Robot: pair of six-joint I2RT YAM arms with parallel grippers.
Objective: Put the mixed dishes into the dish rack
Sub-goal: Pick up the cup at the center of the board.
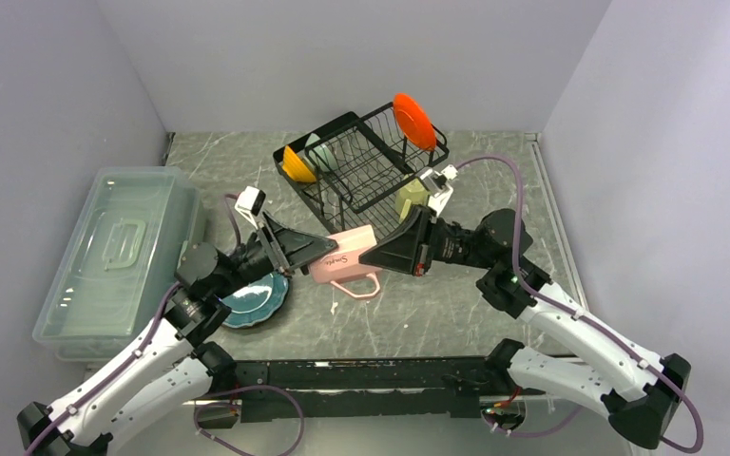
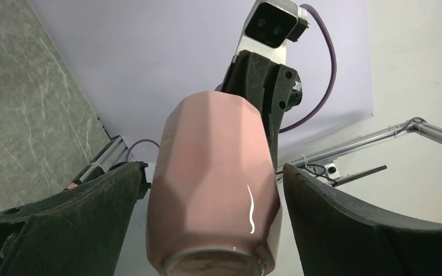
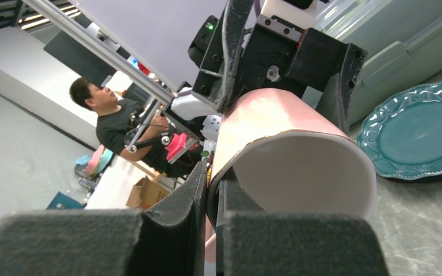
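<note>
clear lidded bin (image 1: 119, 256) — left side of the grey table (image 1: 437, 309)

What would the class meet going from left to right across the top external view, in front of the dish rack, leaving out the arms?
clear lidded bin → teal plate → pink mug

mugs 2: pink mug (image 1: 340, 258), pale yellow mug (image 1: 410, 200) | plates 2: teal plate (image 1: 255, 298), orange-red plate (image 1: 414, 121) | bowls 2: orange-yellow bowl (image 1: 297, 166), pale green bowl (image 1: 319, 149) | dish rack (image 1: 371, 171) 1 | clear lidded bin (image 1: 119, 252) 1 | person (image 3: 112, 118) 1
</note>
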